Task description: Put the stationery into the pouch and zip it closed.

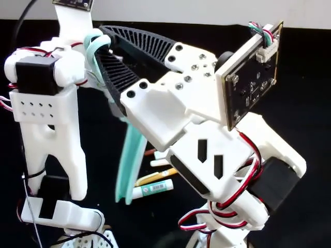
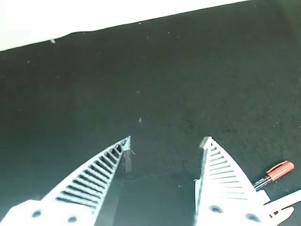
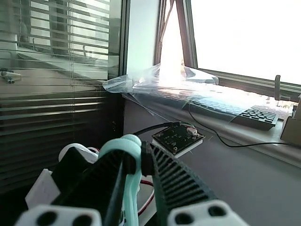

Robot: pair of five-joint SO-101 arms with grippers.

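Note:
The teal pouch (image 1: 129, 160) hangs high above the black table (image 1: 305, 82). Its upper edge is pinched between the black ribbed fingers (image 1: 116, 64) of my right gripper (image 1: 102, 47). In the right wrist view that gripper (image 3: 136, 151) is shut on the teal pouch edge (image 3: 123, 150) and points toward a window. Below the hanging pouch lie a yellow pencil (image 1: 155, 177) and a white-and-green marker (image 1: 153, 189). My left gripper (image 2: 168, 141) is open with white ribbed fingers and hovers over bare table. A red-capped marker (image 2: 276, 171) lies just beside one of its fingers.
A white pen (image 2: 288, 201) lies next to the red-capped marker. The white edge of the surface (image 2: 70, 14) runs along the far side of the black table. Both arms' white bodies (image 1: 49, 119) stand close together.

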